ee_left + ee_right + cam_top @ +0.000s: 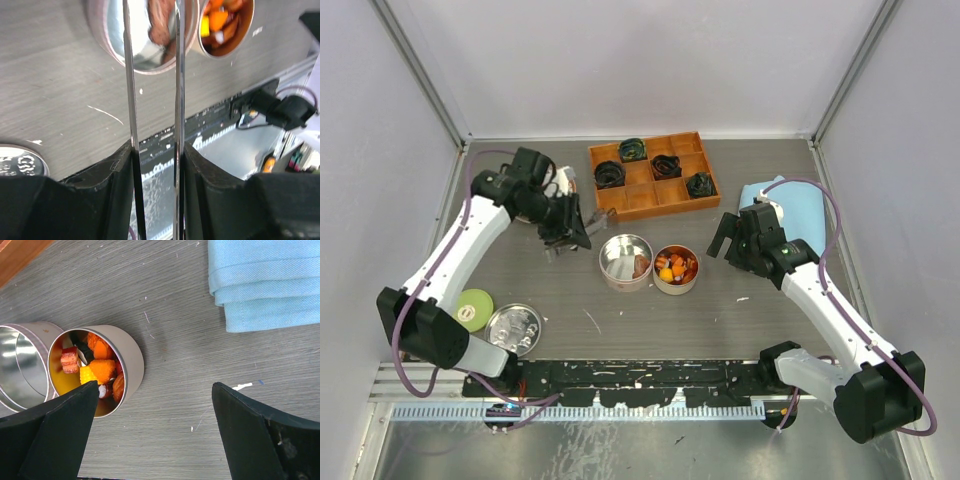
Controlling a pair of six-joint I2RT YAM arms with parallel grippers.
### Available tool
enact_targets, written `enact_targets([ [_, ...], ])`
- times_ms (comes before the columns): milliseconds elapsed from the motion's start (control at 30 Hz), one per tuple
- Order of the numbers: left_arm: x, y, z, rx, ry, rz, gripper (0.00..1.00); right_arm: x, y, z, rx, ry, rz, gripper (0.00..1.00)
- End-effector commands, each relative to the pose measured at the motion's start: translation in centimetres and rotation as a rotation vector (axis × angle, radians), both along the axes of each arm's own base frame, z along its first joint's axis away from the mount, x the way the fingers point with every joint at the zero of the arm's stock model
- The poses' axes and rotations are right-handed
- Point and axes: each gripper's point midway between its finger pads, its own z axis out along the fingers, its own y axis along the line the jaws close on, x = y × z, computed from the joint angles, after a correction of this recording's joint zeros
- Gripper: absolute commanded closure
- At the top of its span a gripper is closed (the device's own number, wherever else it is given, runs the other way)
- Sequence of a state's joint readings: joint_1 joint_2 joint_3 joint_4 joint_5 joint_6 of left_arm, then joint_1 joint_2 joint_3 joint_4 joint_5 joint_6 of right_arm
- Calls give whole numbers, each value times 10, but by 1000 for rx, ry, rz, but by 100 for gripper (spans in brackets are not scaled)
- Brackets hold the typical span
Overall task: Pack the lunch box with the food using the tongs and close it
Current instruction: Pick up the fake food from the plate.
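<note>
My left gripper (570, 236) (157, 150) is shut on the tongs (129, 75), one thin metal arm lying against each finger. The arms stand slightly apart and reach out over the silver lunch box tin (625, 262) (107, 37), their tips cut off at the top of the left wrist view. A reddish-brown piece (160, 27) lies in that tin. The tin beside it (675, 268) (127, 360) holds the food (102, 369), orange, red and yellow chunks. My right gripper (726, 240) (154, 387) hangs open just right of the food tin, holding nothing.
A round tin lid (515, 328) (20, 162) and a green disc (473, 308) lie at the near left. At the back, an orange divided tray (650, 195) holds dark coiled lumps. A folded blue cloth (795, 210) (265, 285) lies at the right.
</note>
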State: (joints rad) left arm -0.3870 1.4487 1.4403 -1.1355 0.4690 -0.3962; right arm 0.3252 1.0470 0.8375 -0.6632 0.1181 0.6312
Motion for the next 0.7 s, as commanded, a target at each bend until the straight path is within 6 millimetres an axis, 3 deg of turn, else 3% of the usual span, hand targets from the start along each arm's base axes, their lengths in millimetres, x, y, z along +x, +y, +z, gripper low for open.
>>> enact_targets([
  [0, 32, 29, 29, 2, -116, 125, 62, 8, -2, 14, 1, -60, -11, 0],
  [333, 115, 116, 22, -3, -144, 501, 61, 9, -3, 12, -9, -54, -10, 0],
  [500, 152, 140, 15, -61, -147, 607, 61, 9, -4, 13, -13, -56, -12, 0],
  [667, 173, 159, 1, -60, -115, 673, 62, 9, -5, 14, -19, -56, -14, 0],
])
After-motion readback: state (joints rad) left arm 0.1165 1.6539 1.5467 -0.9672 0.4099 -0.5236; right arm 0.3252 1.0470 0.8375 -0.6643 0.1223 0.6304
